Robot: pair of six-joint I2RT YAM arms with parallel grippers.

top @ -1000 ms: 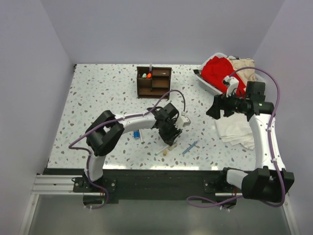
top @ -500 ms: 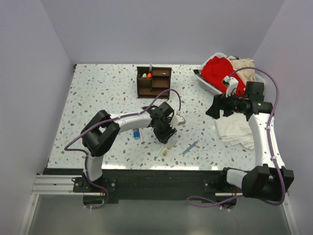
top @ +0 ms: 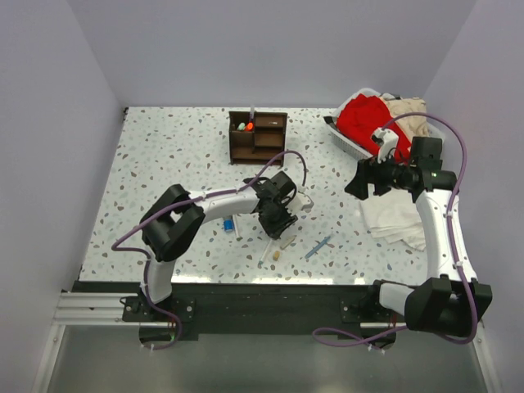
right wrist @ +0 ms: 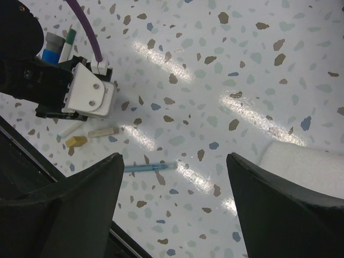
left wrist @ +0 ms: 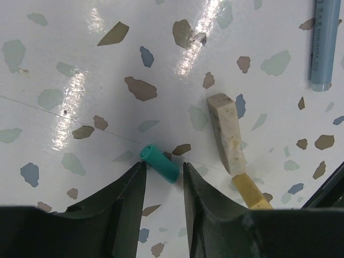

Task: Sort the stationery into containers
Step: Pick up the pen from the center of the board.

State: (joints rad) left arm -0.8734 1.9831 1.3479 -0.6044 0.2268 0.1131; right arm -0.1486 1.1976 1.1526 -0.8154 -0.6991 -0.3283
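Stationery [top: 268, 250]: most pieces lie loose on the speckled bench [top: 164, 164], at its near middle, well apart from the organiser [top: 257, 136]; the organiser stands upright towards the far side of the bench, with an orange-tipped and a green-tipped item standing in its far-left compartment.

Left end effector [top: 282, 222]: down at the bench surface among the loose pieces; the wrist view shows its two fingers [left wrist: 124, 189] a short way apart with a teal tip [left wrist: 160, 162] lying slantwise between them; the tip's upper end meets the left finger's edge; whether the fingers actually press on it, I cannot tell; the rest of that item is hidden beneath the fingers.

Just beside the teal tip lies a beige eraser [left wrist: 226, 131]; a yellow bit [left wrist: 251, 192] touches its near end; a light blue pen [left wrist: 322, 45] lies further off, apart from both.

A blue-grey cylinder [top: 228, 223] lies on the bench beside the left arm's forearm.

Right end effector [top: 361, 182]: raised above the bench, fingers spread wide, nothing between them; it hangs near the edge of a white cloth [top: 391, 219] and the basket [top: 336, 131] holding red and beige fabric.
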